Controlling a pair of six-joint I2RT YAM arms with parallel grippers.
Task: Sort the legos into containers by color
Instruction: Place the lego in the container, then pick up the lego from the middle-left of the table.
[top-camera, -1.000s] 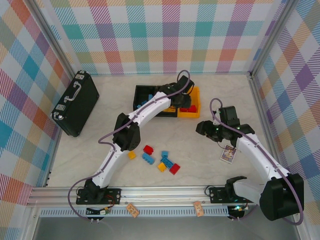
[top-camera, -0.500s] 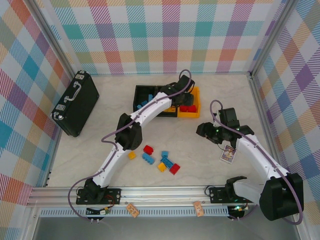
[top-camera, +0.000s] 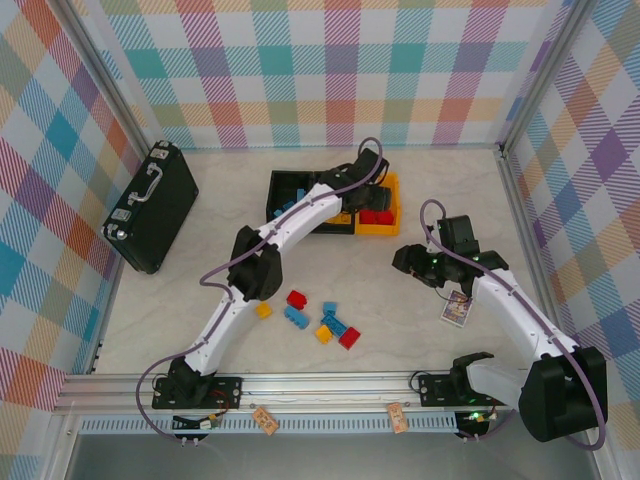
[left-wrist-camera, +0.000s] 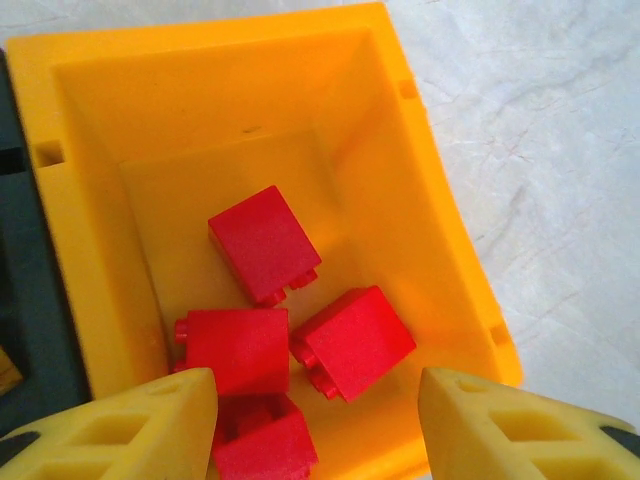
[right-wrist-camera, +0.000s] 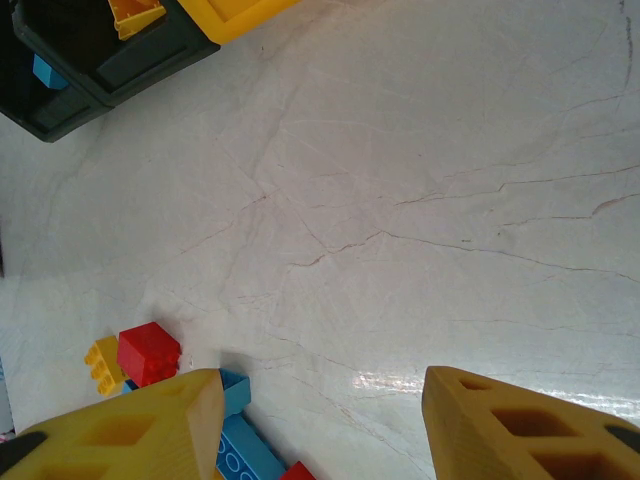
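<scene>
left gripper (left-wrist-camera: 315, 402): hanging over the yellow bin (left-wrist-camera: 440, 240) at the far middle of the table, jaws standing apart, gripping nothing.
right gripper (right-wrist-camera: 320, 395): hovering over bare table on the right, jaws parted, carrying nothing.
sorted: four red legos (left-wrist-camera: 265, 240) are lying in the yellow bin; blue legos (top-camera: 285, 208) are showing in the left black bin (top-camera: 280, 183); a yellow lego (right-wrist-camera: 135, 12) is sitting in the middle black bin (right-wrist-camera: 160, 50).
unsorted: about seven loose legos (top-camera: 337, 324), red, blue and yellow mixed, are waiting in a cluster at the near middle, well apart from the bins.
progress: the job is looking past its midpoint, though the left arm is hiding part of the bins, so the count inside is staying uncertain.
remaining: each loose brick is needing a pick and a drop by colour.
surface: a pale, marble-veined table (top-camera: 200, 300) is lying flat and dry, catching a glare near the right gripper.
room: plaid walls (top-camera: 300, 70) are enclosing three sides; a metal rail (top-camera: 320, 385) is running along the near edge.
bystanders: a black case (top-camera: 150, 205) is lying at far left, a card (top-camera: 456, 308) at near right.
</scene>
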